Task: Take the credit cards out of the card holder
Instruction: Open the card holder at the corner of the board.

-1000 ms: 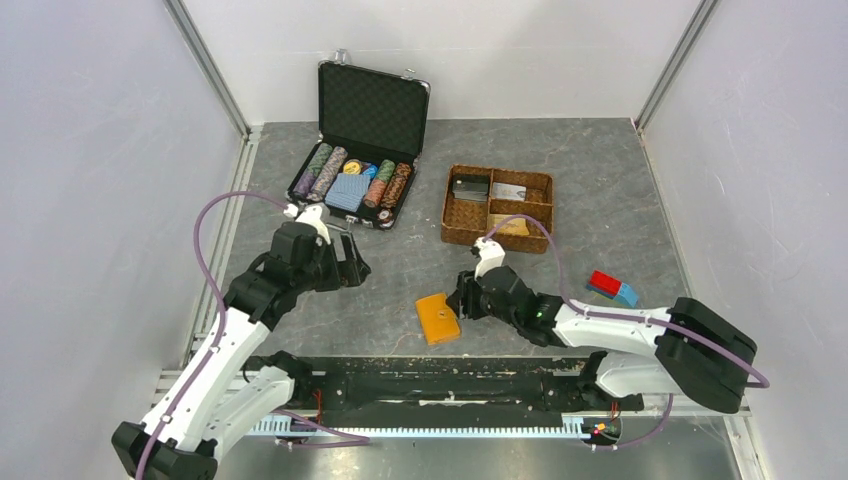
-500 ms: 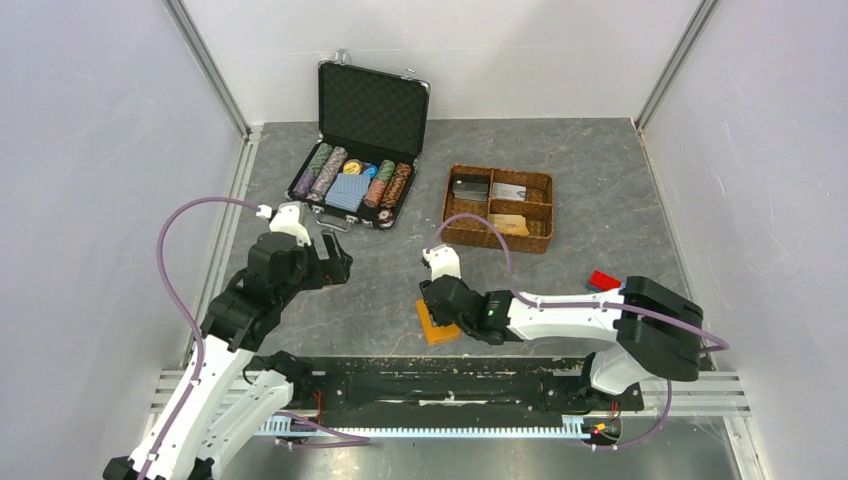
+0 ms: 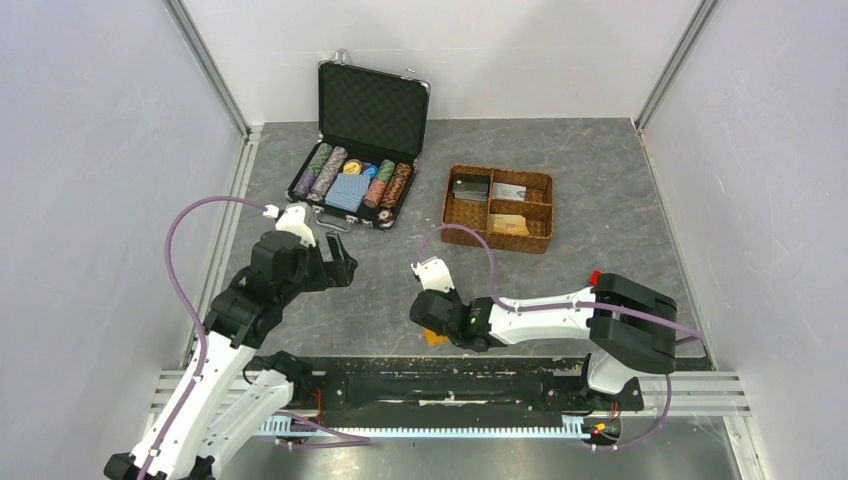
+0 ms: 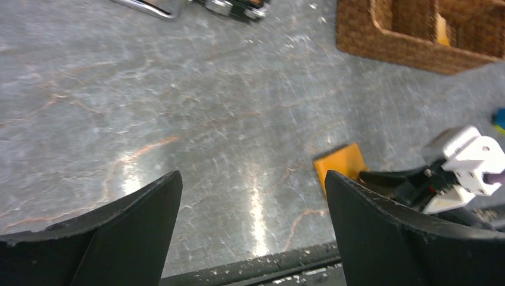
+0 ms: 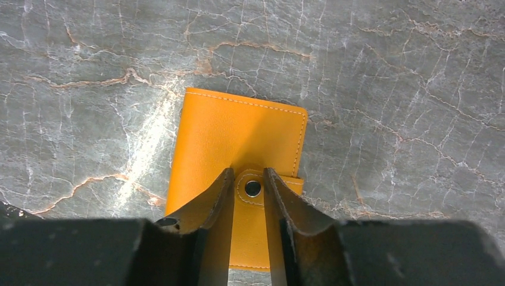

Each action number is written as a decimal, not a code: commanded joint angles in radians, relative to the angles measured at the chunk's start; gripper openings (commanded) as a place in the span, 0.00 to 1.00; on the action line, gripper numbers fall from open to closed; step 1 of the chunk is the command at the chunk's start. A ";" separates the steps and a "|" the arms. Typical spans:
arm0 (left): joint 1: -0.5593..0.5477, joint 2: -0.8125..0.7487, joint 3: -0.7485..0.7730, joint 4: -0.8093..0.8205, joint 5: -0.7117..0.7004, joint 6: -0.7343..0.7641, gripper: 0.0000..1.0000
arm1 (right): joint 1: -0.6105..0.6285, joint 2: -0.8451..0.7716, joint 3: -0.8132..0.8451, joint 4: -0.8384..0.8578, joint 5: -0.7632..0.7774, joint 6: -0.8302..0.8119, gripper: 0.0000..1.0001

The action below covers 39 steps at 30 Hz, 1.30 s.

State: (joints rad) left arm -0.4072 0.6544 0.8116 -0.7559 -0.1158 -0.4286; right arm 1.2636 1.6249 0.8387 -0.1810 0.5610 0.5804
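card holder [image 5: 238,137] half hidden under right gripper [image 5: 247,177], grip unclear; left gripper [image 4: 253,177] wide open

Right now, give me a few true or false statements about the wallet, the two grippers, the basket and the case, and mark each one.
1. The card holder lies closed on the table. True.
2. The left gripper is clamped on the card holder. False: its jaws are wide open over bare table, apart from the holder.
3. The right gripper has one finger on each side of the snap tab. True.
4. The card holder sits inside the woven basket. False: it is on the table near the arms, and the basket is farther back.
5. The black case has its lid shut. False: the lid stands open, with poker chips showing.
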 commanded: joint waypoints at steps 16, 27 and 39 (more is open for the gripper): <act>-0.072 0.125 -0.311 0.374 0.474 -0.371 0.79 | 0.010 -0.131 -0.116 0.171 0.012 0.018 0.00; -0.299 0.362 -0.399 0.751 0.463 -0.470 0.63 | -0.045 -0.256 -0.347 0.480 -0.093 0.093 0.00; -0.373 0.690 -0.461 1.169 0.476 -0.540 0.38 | -0.058 -0.295 -0.443 0.603 -0.129 0.158 0.00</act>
State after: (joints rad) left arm -0.7666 1.2694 0.3737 0.2337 0.3477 -0.9028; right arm 1.2083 1.3663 0.4290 0.3202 0.4404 0.6945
